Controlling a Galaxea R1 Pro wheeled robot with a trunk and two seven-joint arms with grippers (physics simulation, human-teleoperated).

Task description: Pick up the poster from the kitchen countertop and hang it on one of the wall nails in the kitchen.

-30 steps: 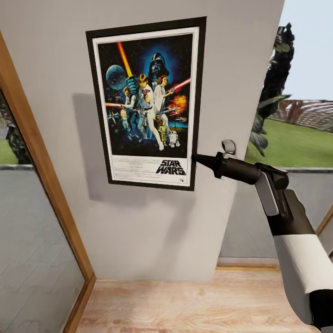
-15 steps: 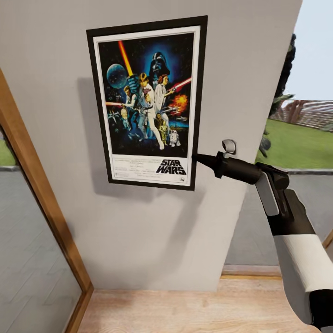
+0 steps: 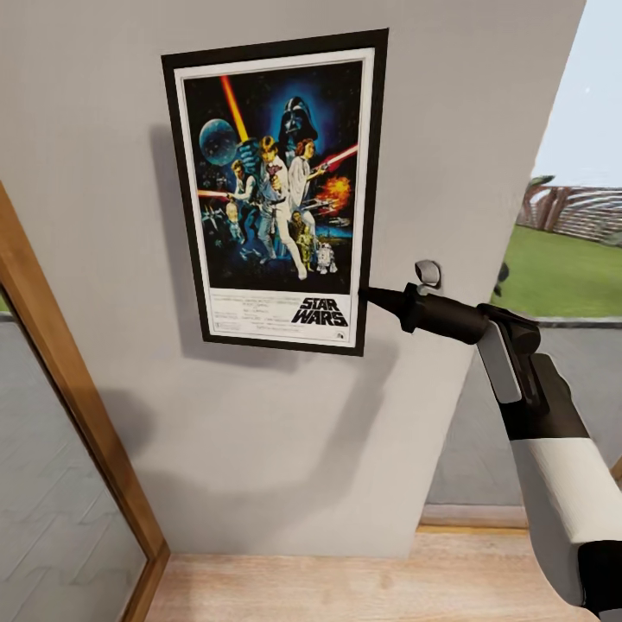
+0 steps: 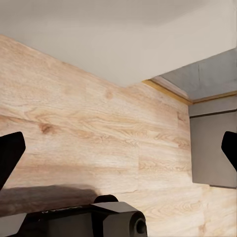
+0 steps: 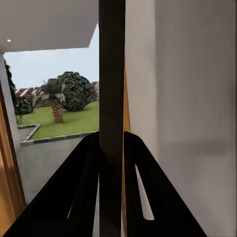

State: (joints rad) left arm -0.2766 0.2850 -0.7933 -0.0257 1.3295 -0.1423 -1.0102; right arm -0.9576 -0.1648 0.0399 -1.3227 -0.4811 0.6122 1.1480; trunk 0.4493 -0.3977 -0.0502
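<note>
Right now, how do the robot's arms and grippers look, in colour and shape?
The right arm has a white forearm shell, then a black wrist with a grey panel. The right gripper is matt black and tapers to a point; its fingers are flat black wedges. The left gripper's fingers are black too.

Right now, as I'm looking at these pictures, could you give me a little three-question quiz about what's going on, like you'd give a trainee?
1. True or false: the poster lies flat on the wooden floor.
2. Which does the right gripper clamp? A) the poster's lower right edge B) the grey wall hook C) nothing
3. In the left wrist view, how do the left gripper jaws stand, and what is between them?

Key:
1. False: it is upright against the grey wall.
2. A; the right wrist view shows the dark frame edge pinched between the jaws.
3. Wide apart, with nothing between them.
</note>
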